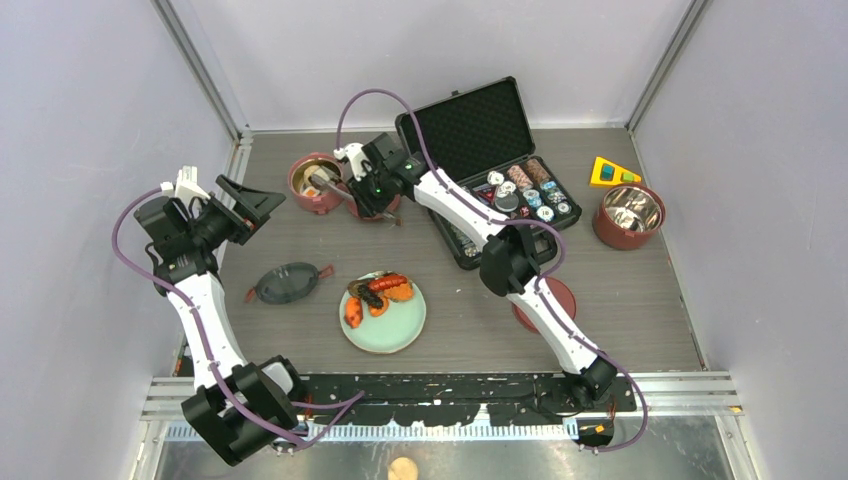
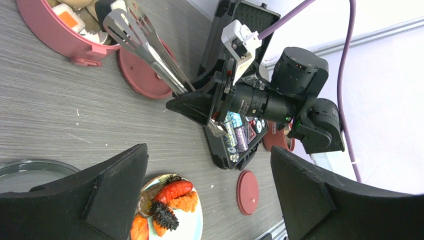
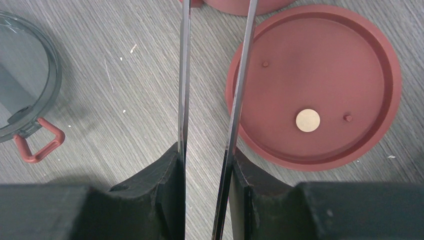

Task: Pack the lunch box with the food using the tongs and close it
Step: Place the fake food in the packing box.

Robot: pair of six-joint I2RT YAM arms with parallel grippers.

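One lunch box bowl point(image 1: 318, 184) stands at the back left; in the left wrist view this bowl point(image 2: 55, 32) holds white sushi rolls. My right gripper point(image 1: 360, 196) is shut on the silver tongs point(image 1: 330, 187). In its own view the right gripper point(image 3: 206, 165) presses both tongs arms point(image 3: 184, 75), which stay slightly apart. The tongs tips point(image 2: 122, 22) reach into the bowl. More food point(image 1: 377, 293), orange-red pieces and a dark spiky one, lies on the pale green plate point(image 1: 385, 335). My left gripper point(image 1: 247, 205) is open and empty, raised at the left, and seen as point(image 2: 210, 200).
A flat red lid point(image 3: 315, 85) lies under my right gripper. A second red lid point(image 1: 558, 296) sits by the right arm. The dark top lid point(image 1: 287, 282) lies left of the plate. A second bowl point(image 1: 630, 216), an open poker chip case point(image 1: 470, 130) and a yellow block point(image 1: 612, 172) stand at the back right.
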